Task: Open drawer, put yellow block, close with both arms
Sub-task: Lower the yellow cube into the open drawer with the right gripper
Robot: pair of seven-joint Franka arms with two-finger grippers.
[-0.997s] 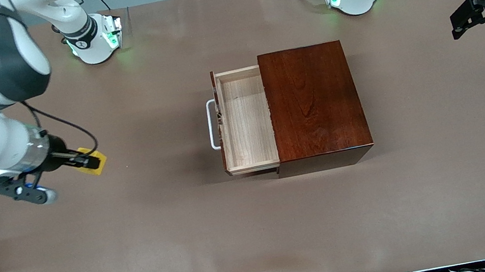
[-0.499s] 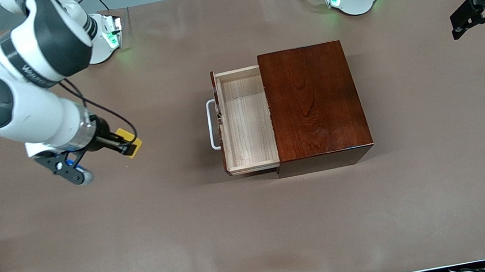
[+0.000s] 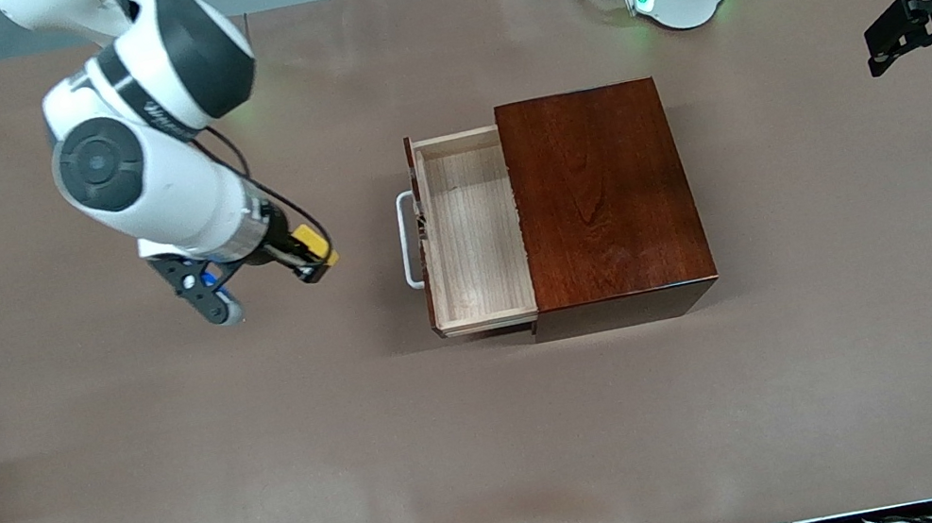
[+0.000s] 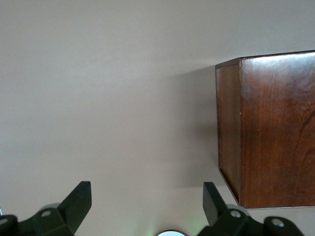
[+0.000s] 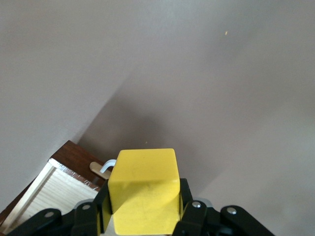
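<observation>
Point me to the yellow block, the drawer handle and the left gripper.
yellow block [image 5: 142, 189], right wrist view, its facing side.
drawer handle [image 3: 404, 242], front view, middle of the white loop.
left gripper [image 4: 146, 204], left wrist view, midway between its fingertips.

The right arm [image 3: 152, 163] has swung in from the far left edge of the front view toward its centre, its elbow climbing from mid-left to the upper left of the frame. The right gripper [image 3: 310, 258], clamped on the yellow block [image 3: 314, 242], has carried it from the left quarter of the picture to a spot just short of the drawer [image 3: 470, 232] and its white loop handle [image 3: 407, 241], a little higher in the frame than a second ago. The block appears to ride clear of the tablecloth [image 3: 176, 466], though the height is hard to judge from above. The arm now hides its own green-lit base at upper left.
</observation>
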